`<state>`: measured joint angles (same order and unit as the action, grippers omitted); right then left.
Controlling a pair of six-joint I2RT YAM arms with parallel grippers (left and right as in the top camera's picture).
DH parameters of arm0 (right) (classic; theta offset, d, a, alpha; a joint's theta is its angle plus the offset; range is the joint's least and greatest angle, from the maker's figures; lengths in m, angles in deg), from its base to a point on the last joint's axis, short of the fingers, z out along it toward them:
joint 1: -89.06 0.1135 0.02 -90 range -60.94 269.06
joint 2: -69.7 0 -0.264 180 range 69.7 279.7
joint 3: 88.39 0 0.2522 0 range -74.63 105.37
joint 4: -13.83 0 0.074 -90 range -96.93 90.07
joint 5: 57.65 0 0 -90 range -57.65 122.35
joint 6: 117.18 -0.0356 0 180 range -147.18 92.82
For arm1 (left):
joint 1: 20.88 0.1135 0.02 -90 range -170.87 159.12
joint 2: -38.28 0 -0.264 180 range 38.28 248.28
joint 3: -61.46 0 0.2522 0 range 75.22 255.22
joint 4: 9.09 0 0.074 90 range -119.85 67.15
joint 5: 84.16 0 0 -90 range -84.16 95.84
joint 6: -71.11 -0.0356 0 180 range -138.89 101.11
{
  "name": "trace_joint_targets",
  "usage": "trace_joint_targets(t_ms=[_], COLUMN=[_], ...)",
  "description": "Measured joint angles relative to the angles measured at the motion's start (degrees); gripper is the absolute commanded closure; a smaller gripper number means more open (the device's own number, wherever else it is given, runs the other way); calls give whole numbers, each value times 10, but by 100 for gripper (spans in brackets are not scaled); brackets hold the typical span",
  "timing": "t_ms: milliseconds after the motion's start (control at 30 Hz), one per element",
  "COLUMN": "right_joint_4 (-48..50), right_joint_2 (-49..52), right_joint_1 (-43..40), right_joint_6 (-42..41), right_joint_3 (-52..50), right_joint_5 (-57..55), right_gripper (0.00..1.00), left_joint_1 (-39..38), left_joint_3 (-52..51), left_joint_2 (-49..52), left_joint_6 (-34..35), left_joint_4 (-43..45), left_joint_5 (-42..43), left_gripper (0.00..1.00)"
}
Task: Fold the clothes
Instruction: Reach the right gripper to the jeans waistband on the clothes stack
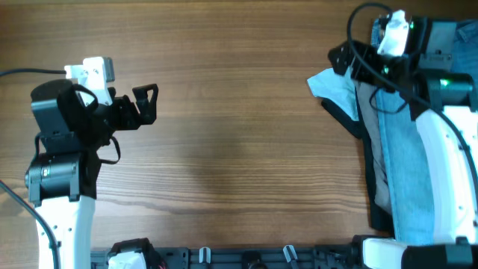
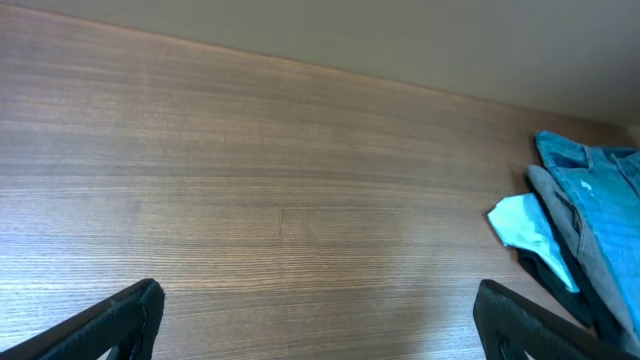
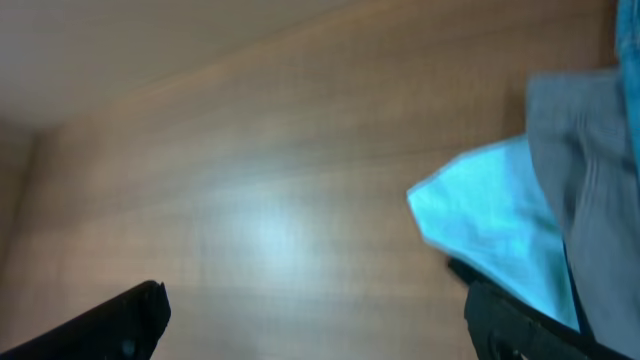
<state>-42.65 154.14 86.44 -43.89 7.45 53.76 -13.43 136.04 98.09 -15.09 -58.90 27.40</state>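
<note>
Two arms, both empty-handed. Overhead: the clothes are light-blue denim jeans (image 1: 407, 157), with a dark grey garment (image 1: 371, 149) peeking out along their edge and a pale-blue cloth corner (image 1: 332, 86). They lie bunched at the right edge of the brown wooden table (image 1: 239, 149).

The left gripper (image 1: 147, 101) hangs well apart from them. The right gripper (image 1: 347, 61) hovers over the pile's far corner.

Left wrist: jaws spread wide, only bare wood between.

Right wrist (blurry): jaws gaping, nothing held, pale cloth just beside.

I'd pinch only the jeans' edge and drag them to the middle, not the whole stack.
</note>
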Motion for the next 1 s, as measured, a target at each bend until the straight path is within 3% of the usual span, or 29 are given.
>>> trace_joint_targets(t_ms=[100,233,400,600,633,700,800,867,933,1000], right_joint_4=[83,89,135,178,190,196,193,191,185,182], right_joint_2=[66,207,298,391,402,418,428,432,432,432], right_joint_1=[-18,-38,-66,-96,-96,-96,-96,-96,-96,-96], right_joint_6=[-32,-40,-40,-35,-35,-34,-29,-26,-28,-25], right_joint_3=[9,55,106,108,108,108,108,108,109,110], right_joint_5=[-46,-126,-261,-277,-277,-277,-279,-280,-281,-281], right_gripper=[7,12,18,26,30,47,51,78,96,96], left_joint_1=[0,0,0,0,0,0,0,0,0,0], left_joint_3=[0,0,1,2,2,2,2,2,2,2], left_joint_2=[11,28,53,125,137,156,165,166,166,166], left_joint_6=[5,58,92,95,95,97,97,99,99,99], left_joint_4=[0,18,90,92,93,93,92,93,92,92], left_joint_5=[3,-3,-14,-16,-17,-18,-18,-18,-18,-18], left_gripper=[0,0,0,0,0,0,0,0,0,0])
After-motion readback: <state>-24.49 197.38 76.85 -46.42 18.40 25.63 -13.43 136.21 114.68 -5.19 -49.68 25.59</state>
